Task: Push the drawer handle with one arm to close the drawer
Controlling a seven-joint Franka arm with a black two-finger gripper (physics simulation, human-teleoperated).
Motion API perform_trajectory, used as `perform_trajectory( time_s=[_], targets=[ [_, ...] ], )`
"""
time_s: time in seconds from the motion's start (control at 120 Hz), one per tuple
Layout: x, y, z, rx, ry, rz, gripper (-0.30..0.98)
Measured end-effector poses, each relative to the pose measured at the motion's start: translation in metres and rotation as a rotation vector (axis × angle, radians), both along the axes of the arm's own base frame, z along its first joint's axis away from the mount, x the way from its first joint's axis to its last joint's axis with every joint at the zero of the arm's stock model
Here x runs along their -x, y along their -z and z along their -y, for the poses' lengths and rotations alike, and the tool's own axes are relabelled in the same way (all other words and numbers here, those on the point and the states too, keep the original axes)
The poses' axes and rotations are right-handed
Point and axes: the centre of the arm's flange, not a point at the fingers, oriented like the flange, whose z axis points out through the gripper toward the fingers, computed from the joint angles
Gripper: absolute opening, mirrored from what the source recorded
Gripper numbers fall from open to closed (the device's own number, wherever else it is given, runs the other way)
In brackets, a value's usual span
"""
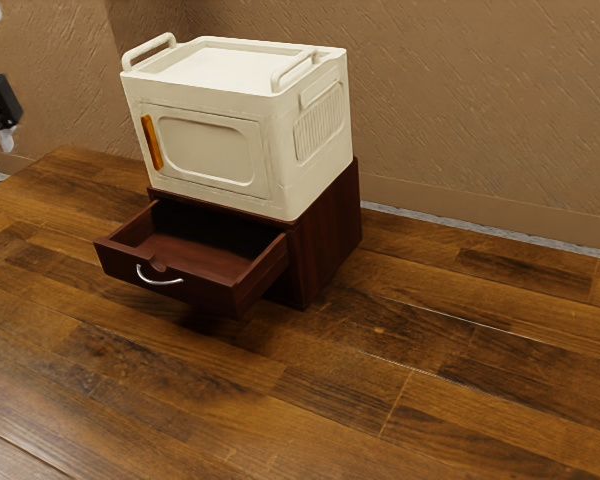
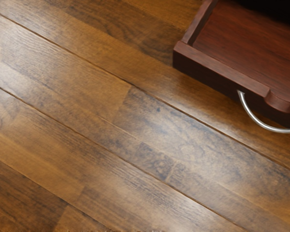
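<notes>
At the exterior view's upper left edge is my gripper (image 1: 0,106), partly cut off by the frame, raised and well apart from the drawer. The dark red-brown drawer (image 1: 175,263) stands pulled out from its cabinet (image 1: 327,240), and its inside shows bare wood. A curved silver handle (image 1: 159,281) is fixed to the drawer's front face. In the wrist view, a corner of the drawer (image 2: 217,71) and part of the handle (image 2: 262,124) appear, with nothing touching them.
A cream box (image 1: 210,145) with two top rails and an orange door grip rests on the cabinet. Brown textured wall (image 1: 480,100) rises behind. Wood-plank surface (image 1: 460,400) extends around the cabinet and lies under my hand.
</notes>
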Motion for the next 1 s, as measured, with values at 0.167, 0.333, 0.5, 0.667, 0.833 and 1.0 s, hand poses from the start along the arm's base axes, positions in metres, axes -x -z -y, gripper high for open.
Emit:
perform_trajectory(
  time_s=[0.167, 0.333, 0.5, 0.667, 0.833, 1.0],
  targets=[
    [0.001, 0.029, 0.001, 0.011, -0.074, -0.049, 0.69],
    [-0.024, 0.105, 0.037, 0.030, -0.028, -0.146, 0.61],
    [-0.052, 0.184, 0.040, 0.035, -0.009, -0.201, 0.20],
    [-0.055, 0.247, 0.066, 0.030, 0.083, -0.174, 0.01],
    [-0.073, 0.271, 0.070, 0.022, 0.159, -0.092, -0.06],
    [-0.073, 0.287, 0.075, 0.016, 0.239, -0.023, -0.08]
  ],
)
